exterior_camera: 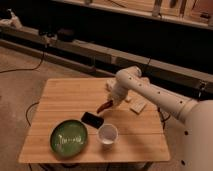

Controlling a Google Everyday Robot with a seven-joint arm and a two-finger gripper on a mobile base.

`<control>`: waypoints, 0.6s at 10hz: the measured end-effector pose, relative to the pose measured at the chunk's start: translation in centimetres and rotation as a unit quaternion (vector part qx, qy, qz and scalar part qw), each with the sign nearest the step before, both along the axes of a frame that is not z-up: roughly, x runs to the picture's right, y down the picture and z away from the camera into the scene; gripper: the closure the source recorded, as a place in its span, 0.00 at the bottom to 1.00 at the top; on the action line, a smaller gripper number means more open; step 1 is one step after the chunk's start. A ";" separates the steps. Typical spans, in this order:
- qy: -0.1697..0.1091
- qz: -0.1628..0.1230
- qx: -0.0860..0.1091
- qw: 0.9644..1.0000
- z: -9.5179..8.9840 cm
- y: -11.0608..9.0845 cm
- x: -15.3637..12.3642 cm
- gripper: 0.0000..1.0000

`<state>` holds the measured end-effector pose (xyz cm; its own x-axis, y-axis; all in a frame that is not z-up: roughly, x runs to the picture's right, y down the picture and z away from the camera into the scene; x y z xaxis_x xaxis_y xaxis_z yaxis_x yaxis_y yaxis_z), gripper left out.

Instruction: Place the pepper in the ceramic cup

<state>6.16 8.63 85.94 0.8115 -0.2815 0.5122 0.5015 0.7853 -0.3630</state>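
The small dark red pepper (104, 106) hangs tilted at the tip of my gripper (111, 103), just above the wooden table near its middle. The gripper is shut on the pepper's upper end. The white arm reaches in from the right and bends down over the table. The white ceramic cup (107, 135) stands upright near the table's front edge, a short way in front of the gripper and apart from it. Its pale inside shows nothing in it.
A flat black phone-like object (92, 119) lies between the gripper and the cup's left side. A green round plate (69, 137) sits at the front left. A pale flat block (136, 105) lies right of the gripper. The wooden table (60, 97) has cables on the floor behind it.
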 end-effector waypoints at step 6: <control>-0.040 -0.051 -0.020 0.998 -8.6 -1.8 2.3 0.86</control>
